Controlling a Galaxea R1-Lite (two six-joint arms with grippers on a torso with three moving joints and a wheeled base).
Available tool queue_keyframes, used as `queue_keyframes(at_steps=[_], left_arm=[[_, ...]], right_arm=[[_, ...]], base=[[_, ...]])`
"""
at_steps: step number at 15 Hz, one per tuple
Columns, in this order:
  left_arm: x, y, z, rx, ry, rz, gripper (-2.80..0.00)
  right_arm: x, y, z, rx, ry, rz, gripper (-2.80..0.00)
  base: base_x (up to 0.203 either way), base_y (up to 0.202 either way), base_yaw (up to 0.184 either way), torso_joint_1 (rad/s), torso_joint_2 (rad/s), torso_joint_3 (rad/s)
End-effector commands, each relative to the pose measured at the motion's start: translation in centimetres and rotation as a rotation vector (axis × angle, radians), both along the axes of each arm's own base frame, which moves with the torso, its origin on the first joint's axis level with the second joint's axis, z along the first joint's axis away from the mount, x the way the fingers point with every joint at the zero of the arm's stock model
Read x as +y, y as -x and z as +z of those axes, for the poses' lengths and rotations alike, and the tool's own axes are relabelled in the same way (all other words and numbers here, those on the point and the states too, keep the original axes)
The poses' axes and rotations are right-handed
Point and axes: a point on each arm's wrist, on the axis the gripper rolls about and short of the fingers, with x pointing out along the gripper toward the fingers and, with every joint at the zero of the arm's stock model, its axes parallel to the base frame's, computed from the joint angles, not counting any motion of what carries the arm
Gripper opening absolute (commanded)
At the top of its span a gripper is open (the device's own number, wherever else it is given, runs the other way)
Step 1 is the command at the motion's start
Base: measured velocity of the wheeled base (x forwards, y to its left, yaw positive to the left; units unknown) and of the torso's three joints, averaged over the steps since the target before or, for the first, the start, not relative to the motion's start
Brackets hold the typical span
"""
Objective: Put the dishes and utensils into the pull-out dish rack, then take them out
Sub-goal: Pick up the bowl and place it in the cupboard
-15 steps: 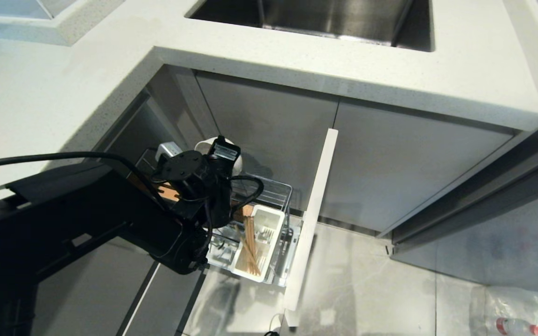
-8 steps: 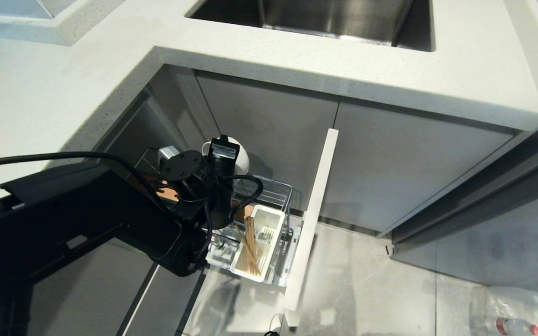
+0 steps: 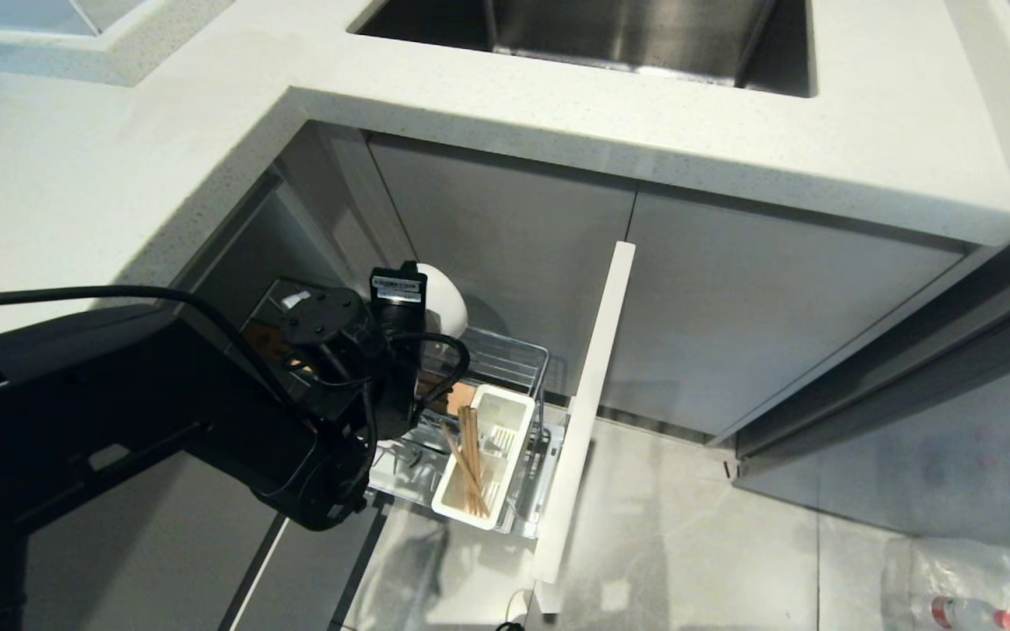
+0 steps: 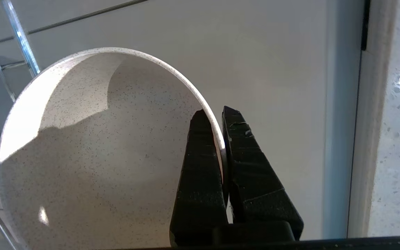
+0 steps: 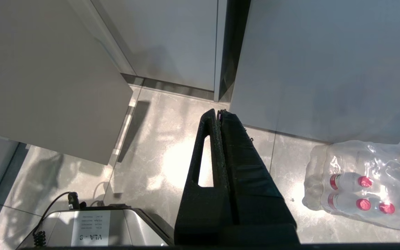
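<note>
The bowl point(image 4: 92, 156) is still held above the dish rack point(image 3: 505, 368) — its rim is pinched by the left gripper point(image 4: 221, 114); unloading appears underway. The right gripper point(image 5: 219, 113) is clenched, idle.

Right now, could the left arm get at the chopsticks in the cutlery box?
Probably not yet: the left gripper is shut on the bowl's rim above the rack. The chopsticks stand uncovered in the white cutlery box, so they look reachable once freed.
</note>
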Motion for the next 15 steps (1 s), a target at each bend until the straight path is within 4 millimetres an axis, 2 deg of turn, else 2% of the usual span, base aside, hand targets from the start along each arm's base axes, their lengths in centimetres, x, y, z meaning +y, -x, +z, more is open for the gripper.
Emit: queue_keyframes(at_steps=[1,6,15], left_arm=[[0.2,-0.3,-0.4,0.005,0.012,0.007,-2.80],[0.1,-1.2,-2.2,0.041,0.004,0.013,-2.80],[-0.3,-2.4,-3.1,0.043,0.003,0.020,-2.80]], right_arm=[[0.0,0.0,0.0,0.002,0.000,0.000,-2.80],[0.0,0.0,-0.1,0.003,0.000,0.001,-2.80],[0.0,0.0,0.0,0.002,0.000,0.000,-2.80]], base=[[0.000,0.000,0.000,0.000,0.00,0.000],[0.000,0.000,0.000,0.000,0.00,0.000],[0.000,0.000,0.000,0.000,0.00,0.000]])
